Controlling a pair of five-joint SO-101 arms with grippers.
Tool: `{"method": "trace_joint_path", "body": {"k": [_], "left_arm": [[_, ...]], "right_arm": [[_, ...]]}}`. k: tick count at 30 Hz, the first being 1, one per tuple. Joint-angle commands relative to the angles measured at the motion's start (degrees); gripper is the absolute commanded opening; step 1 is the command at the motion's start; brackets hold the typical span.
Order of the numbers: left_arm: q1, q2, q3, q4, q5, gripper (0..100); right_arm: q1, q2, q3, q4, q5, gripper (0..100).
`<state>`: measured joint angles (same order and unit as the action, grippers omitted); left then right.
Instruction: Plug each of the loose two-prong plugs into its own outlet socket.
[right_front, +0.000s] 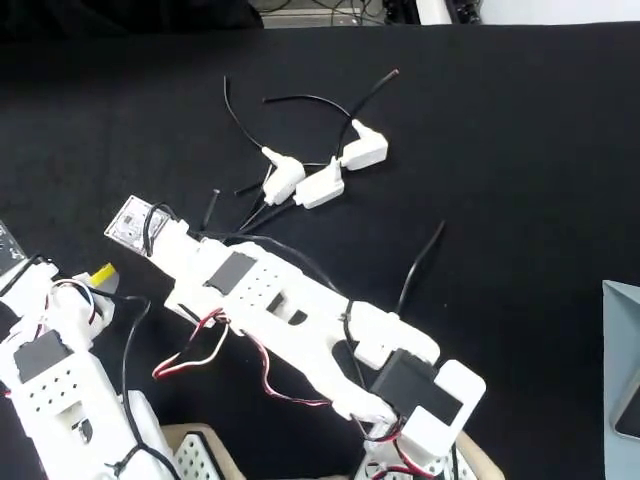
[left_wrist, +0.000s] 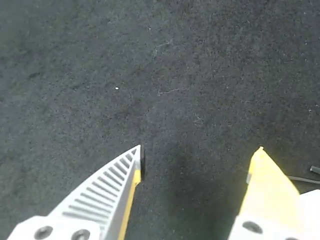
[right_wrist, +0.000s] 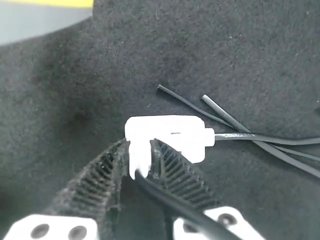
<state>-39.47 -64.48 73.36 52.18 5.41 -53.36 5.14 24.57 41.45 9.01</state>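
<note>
Two risks stand out on the black table (right_front: 520, 150). The right gripper (right_wrist: 142, 155), at the table's left, has its fingers closed on just one edge of a white plug (right_wrist: 175, 132), so the plug could twist or slip when pushed, and its trailing cord (right_wrist: 260, 137) could snag. The high view gives three other white connector pieces (right_front: 320, 185) at far centre, well apart from that grip, while the left wrist view gives the left gripper (left_wrist: 200, 155) spread wide over bare cloth, holding nothing.
</note>
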Motion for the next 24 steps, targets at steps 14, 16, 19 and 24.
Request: {"method": "trace_joint_path", "body": {"k": [14,16,19,24], "left_arm": [[-0.40,-0.44,-0.31,-0.88,0.18,33],[-0.40,-0.44,-0.31,-0.88,0.18,33],[-0.40,-0.44,-0.31,-0.79,0.18,33],[-0.40,-0.44,-0.31,-0.79,0.18,33]], "right_arm": [[0.62,6.64,1.98,-6.42,-1.05,1.2],[0.44,7.08,2.51,-6.42,-0.88,1.2],[0.62,7.34,2.59,-6.42,-0.97,1.2],[1.49,2.42,2.42,-6.51,-0.62,1.2]]}}
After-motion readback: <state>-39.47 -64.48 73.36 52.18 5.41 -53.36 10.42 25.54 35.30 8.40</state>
